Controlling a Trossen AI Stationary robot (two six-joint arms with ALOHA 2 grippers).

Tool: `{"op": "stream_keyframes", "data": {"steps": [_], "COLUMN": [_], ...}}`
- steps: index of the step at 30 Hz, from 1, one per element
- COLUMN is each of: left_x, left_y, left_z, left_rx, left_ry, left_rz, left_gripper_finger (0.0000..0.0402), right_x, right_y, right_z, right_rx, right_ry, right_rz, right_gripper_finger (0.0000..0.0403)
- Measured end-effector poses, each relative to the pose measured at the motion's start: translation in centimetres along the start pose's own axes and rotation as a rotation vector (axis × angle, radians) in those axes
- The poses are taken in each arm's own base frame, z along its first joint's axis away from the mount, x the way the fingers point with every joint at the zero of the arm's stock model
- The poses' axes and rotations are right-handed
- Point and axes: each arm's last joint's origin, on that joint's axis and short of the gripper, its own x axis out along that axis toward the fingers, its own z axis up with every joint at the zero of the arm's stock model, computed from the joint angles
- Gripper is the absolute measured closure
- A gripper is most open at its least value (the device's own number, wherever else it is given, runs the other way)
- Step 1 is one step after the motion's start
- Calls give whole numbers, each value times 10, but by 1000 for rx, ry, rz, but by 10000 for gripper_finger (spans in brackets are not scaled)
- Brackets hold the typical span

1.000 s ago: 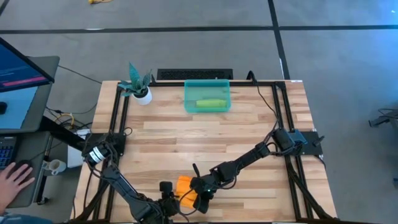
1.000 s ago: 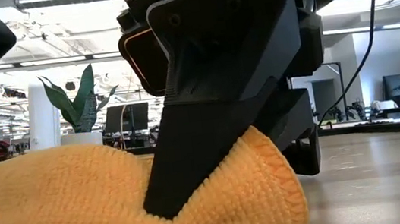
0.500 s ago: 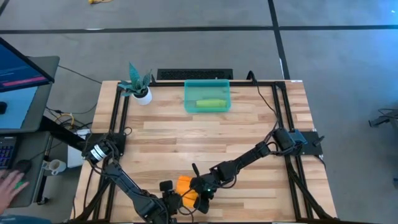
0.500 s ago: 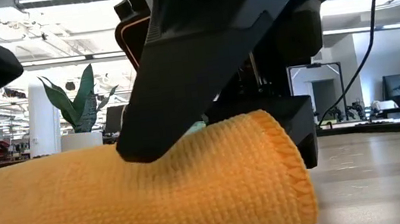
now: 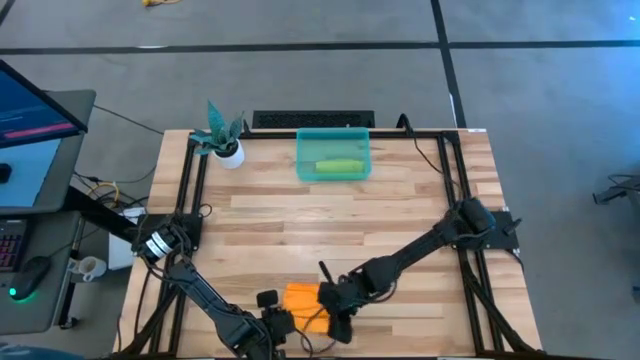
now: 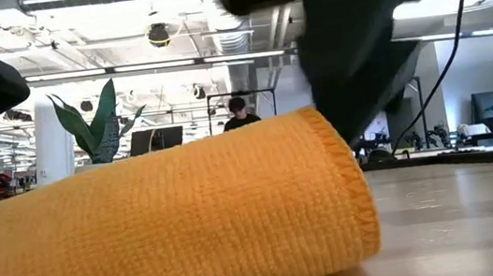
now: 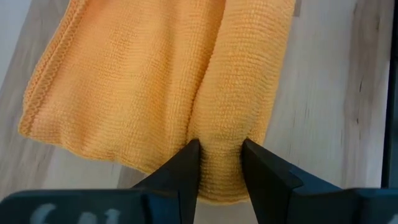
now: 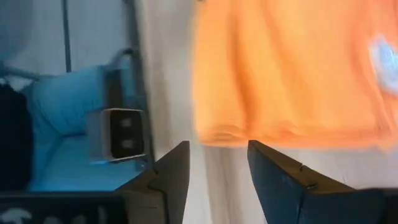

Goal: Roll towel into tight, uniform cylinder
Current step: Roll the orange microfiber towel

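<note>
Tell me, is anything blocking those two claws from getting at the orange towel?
Nothing visible does. The left end effector already pinches a fold of the orange towel. The right end effector is open beside the towel's edge, with only bare table between them.

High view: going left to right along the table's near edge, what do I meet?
Left gripper pinching the towel's edge → orange towel → right gripper, open just past the towel's right edge.
</note>
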Motion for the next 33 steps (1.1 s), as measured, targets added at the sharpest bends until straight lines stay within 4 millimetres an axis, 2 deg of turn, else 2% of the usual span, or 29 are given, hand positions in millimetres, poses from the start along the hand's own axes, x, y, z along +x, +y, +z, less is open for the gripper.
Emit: {"op": "stream_keyframes", "data": {"steps": [3,10,14,20,22,27,30,33], "left_x": [0,1,2,2,2,2,2,2], "left_y": [0,0,1,1,1,1,1,1], "left_z": [0,0,1,1,1,1,1,1], "left_rx": [0,-2,-5,-6,-5,-22,-21,-21], "left_ry": [-1,-1,-1,-5,-7,-13,-16,-18], "left_rz": [0,2,2,2,4,8,10,12], "left_gripper_finger": [294,294,294,294,294,294,294,294], "right_x": [-14,-6,-3,-6,1,26,39,41], "right_y": [18,70,78,78,73,58,46,40], "right_z": [-12,-53,-64,-51,-45,-39,-38,-35], "right_rx": [-155,-566,-671,-619,-592,-559,-540,-509], "right_ry": [-57,-340,-404,-467,-457,-372,-340,-337], "right_rz": [-51,-172,-245,-213,-179,-104,-134,-153], "right_gripper_finger": [218,216,218,234,248,321,377,392]}}
